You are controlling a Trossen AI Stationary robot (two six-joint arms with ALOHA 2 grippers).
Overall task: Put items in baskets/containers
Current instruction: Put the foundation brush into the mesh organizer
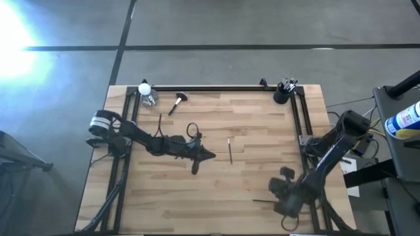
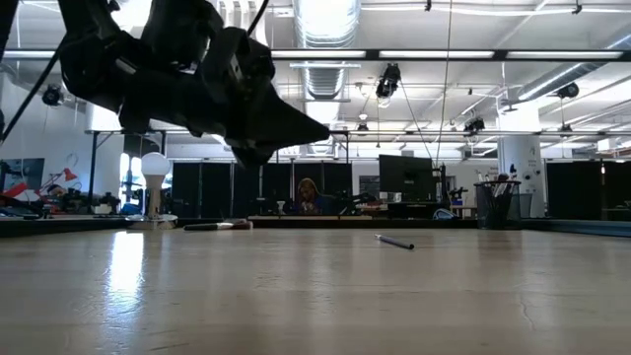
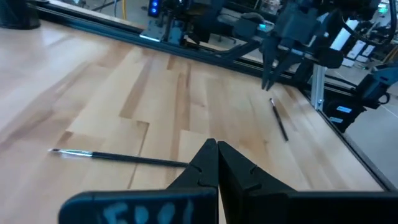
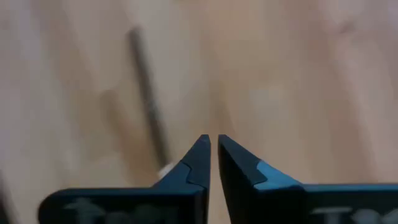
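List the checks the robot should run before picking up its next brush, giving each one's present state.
1. Left gripper empty: ok.
2. Left gripper open for a grasp: not ok, shut.
3. Middle brush lying free in front of the left gripper: ok.
4. Right gripper open over the second brush: not ok, shut.
5. Cup upright: ok.
6. Room left in the cup: cannot tell.

High view straight down over the whole table and both arms. Low view at tabletop height, facing level across the wood into the room behind. Left wrist view angled forward over the table, catching the same thin brush as overhead. Right wrist view pressed right up close to the wood
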